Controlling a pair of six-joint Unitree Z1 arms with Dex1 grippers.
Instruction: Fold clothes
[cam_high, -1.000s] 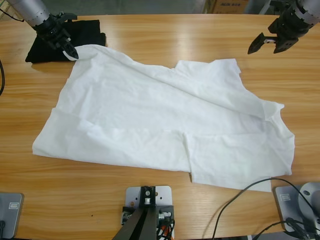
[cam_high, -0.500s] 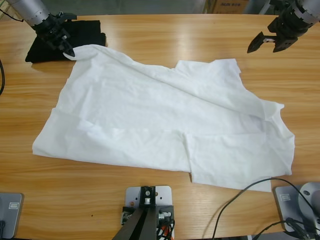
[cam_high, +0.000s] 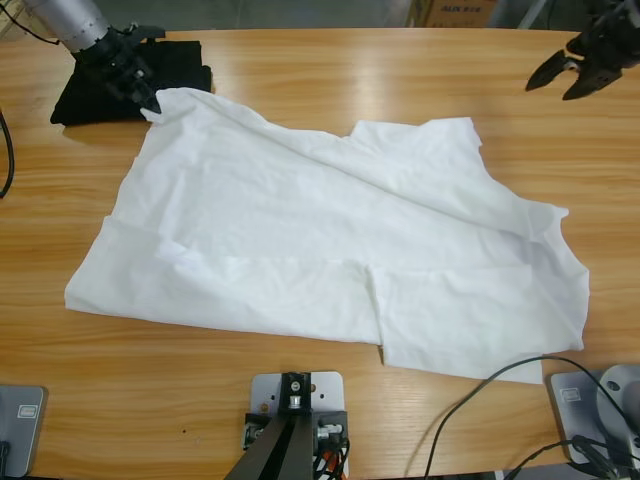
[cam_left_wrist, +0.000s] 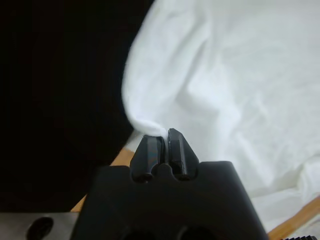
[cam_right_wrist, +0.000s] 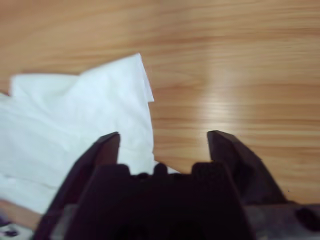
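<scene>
The white T-shirt (cam_high: 330, 250) lies spread and rumpled across the middle of the wooden table (cam_high: 330, 70). My left gripper (cam_high: 148, 100) sits at the shirt's far left corner, beside the black garment. In the left wrist view its jaws (cam_left_wrist: 163, 142) are shut on a pinch of the T-shirt (cam_left_wrist: 235, 90). My right gripper (cam_high: 562, 80) hangs open above bare wood at the far right, apart from the cloth. The right wrist view looks past the open right gripper (cam_right_wrist: 162, 137) at a corner of the T-shirt (cam_right_wrist: 90, 115).
A black folded garment (cam_high: 130, 75) lies at the far left corner, just behind the left gripper, and fills the left wrist view's dark side (cam_left_wrist: 55, 100). A black cable (cam_high: 480, 395) curls near the front right edge. Cardboard boxes (cam_high: 455, 12) stand beyond the table.
My right gripper has drawn back to the right and slightly up, away from the shirt. The left gripper has shifted a little to the right, still pinching the shirt's corner.
</scene>
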